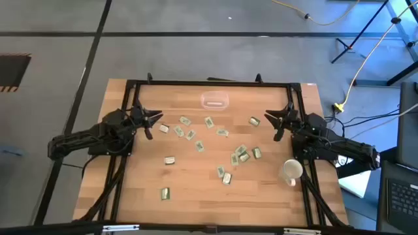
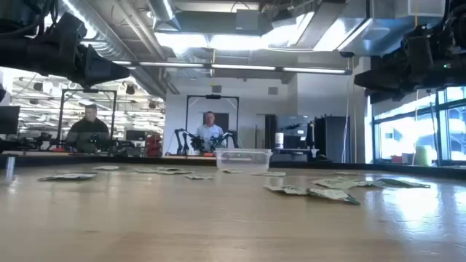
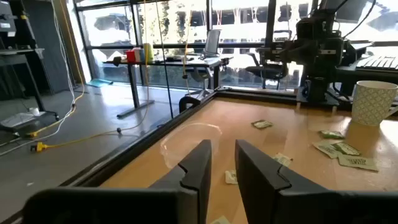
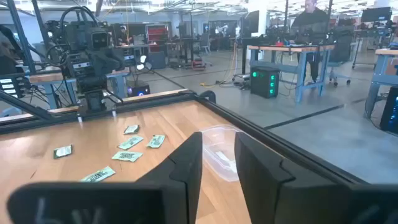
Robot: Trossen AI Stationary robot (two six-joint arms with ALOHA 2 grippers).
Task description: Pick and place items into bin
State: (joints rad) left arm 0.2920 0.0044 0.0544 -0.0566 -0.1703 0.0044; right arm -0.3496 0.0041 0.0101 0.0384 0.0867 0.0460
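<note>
Several small pale green and white packets [image 1: 241,155] lie flat and scattered across the wooden table; they also show in the low view [image 2: 313,192] and in both wrist views [image 3: 339,152] [image 4: 127,149]. The clear low-walled bin [image 1: 215,101] stands near the far edge's middle [image 2: 243,158] [image 3: 189,138] [image 4: 219,146]. My left gripper [image 1: 155,125] hovers open above the table's left part, pointing right [image 3: 222,163]. My right gripper [image 1: 271,126] hovers open above the right part, pointing left [image 4: 217,155]. Neither holds anything.
A white patterned cup [image 1: 291,171] stands near the right edge, beside the right arm [image 3: 373,102]. A black frame [image 1: 209,83] runs around the table. Bare wood lies along the near edge. People sit at desks in the room beyond the far edge [image 2: 210,127].
</note>
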